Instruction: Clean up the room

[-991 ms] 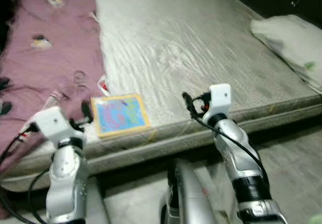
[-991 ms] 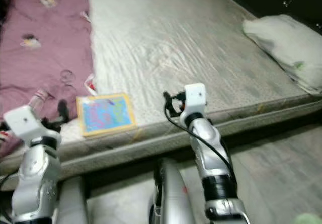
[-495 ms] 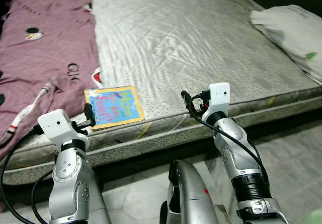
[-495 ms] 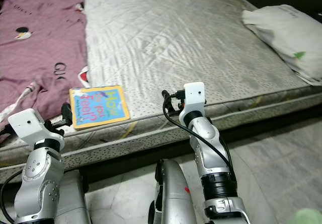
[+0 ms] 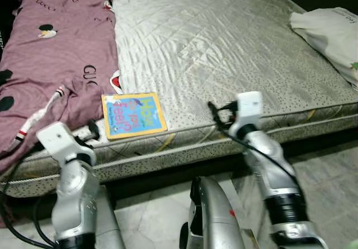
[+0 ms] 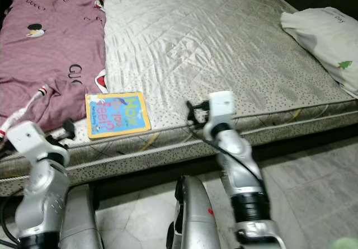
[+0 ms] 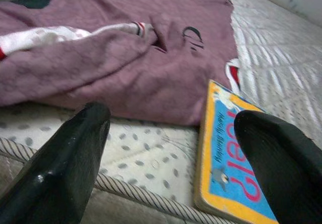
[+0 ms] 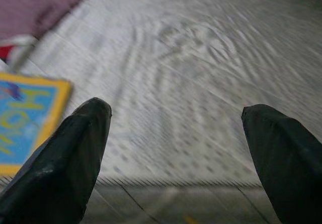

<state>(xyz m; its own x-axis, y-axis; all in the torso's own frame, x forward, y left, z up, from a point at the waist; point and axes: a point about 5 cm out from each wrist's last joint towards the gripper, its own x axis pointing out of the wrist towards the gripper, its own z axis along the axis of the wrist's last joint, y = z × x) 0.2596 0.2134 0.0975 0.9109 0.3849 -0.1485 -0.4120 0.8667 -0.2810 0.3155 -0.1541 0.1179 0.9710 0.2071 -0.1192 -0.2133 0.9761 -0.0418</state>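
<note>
Book point(image 5: 133, 115): on bed point(image 5: 235, 42) edge, at 3 o'clock from left gripper point(image 7: 176, 148).
Fingers: both grippers spread wide, empty; right gripper point(image 8: 176, 153) near mattress edge.
Progress: nothing tidied; book, purple cloth point(image 5: 50, 70) remain.

The head views were evenly and fairly brightly lit, the quilted mattress point(image 5: 224, 53) catching a soft sheen at upper centre, perhaps from overhead light. Deep shadow filled the gap under the bed at lower centre. The right arm point(image 5: 268, 165) was smeared by motion blur. The right wrist view was blurred throughout; the left wrist view was sharper on the book point(image 7: 236, 173), with both near fingers out of focus.
</note>
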